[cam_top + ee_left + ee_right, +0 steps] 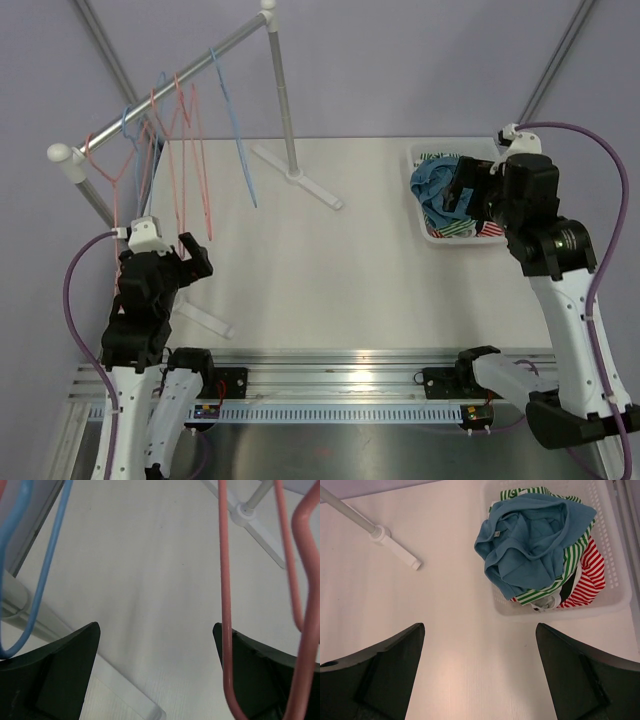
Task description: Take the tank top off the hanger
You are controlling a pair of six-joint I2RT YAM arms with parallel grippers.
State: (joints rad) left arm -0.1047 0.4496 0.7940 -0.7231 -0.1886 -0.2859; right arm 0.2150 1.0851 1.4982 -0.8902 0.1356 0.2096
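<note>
Both left gripper [156, 667] and right gripper [480, 672] spread, empty; blue cloth tank top [535, 545] in far-right white mesh basket [616, 555] likely soft, light. Pinch a fold.

Bright, even light — soft shadows, blurred near hangers [226, 605].

You are looking at the blue tank top [530, 540] lying crumpled on top of the striped clothes [587, 577] in the white basket [612, 555], its neck label facing up and no hanger in it. The pink hanger [223, 580] and the blue hanger [49, 555] are hanging bare from the slanted rail [170, 83], bunched among other wire hangers at the table's far left.
</note>
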